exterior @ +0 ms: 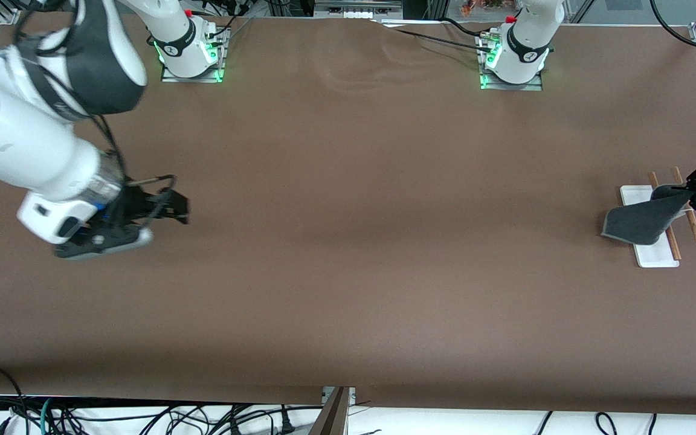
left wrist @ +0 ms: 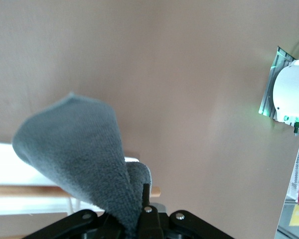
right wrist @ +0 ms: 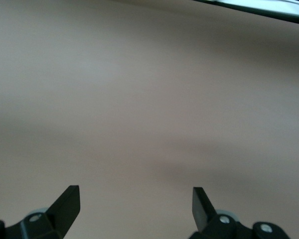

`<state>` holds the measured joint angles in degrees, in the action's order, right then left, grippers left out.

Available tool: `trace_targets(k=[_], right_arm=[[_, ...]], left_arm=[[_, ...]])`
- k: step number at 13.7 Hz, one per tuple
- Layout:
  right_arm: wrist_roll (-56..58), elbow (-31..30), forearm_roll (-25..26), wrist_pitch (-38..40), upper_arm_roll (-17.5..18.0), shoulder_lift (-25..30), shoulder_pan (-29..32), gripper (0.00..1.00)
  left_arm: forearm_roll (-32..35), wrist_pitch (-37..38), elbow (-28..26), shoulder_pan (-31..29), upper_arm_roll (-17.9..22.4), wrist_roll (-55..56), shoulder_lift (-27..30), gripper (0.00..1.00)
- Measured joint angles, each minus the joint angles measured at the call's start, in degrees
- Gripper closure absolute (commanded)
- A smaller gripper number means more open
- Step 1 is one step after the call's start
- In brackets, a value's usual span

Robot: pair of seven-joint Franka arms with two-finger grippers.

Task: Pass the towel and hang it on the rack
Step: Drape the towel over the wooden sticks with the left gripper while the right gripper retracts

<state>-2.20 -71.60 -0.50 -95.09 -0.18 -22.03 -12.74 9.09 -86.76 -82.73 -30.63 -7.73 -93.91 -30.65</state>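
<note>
Jaws of the left gripper (exterior: 689, 194) are clenched on one corner of the towel (exterior: 641, 219), grey face showing, over the rack (exterior: 656, 254) at the left arm's end of the table (exterior: 348, 241). Towel hangs across the rack's white base and touches its wooden rods (exterior: 695, 229). Jaws of the right gripper (exterior: 170, 208) stand released and hold nothing; that arm moves fast over the table at the right arm's end.

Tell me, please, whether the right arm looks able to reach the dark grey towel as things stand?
Probably not. The right gripper hangs open over bare brown table at its own end, while the dark grey towel is pinched in the shut left gripper over the white-based rack with two wooden rods at the left arm's end.
</note>
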Motion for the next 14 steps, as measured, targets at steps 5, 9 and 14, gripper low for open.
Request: trace_targets(k=[5,9,14], right_arm=[[0.9,-2.2,3.6,6.9,-0.3,7.7,5.8,0.0],[3.3,-5.7,3.6,10.9,-0.3,11.9,8.9,0.0],[3.1,-11.0,3.6,14.2,0.3,15.6,9.0,0.0]], left_arm=[[0.2,-1.2,7.0,-0.6,5.9,-1.4,-5.4,1.0],[0.2,-4.3,8.1,-1.0,6.7,-2.1,-7.3,1.0],[0.2,-7.3,8.2,-2.3,6.9,-2.7,-8.6,0.98]])
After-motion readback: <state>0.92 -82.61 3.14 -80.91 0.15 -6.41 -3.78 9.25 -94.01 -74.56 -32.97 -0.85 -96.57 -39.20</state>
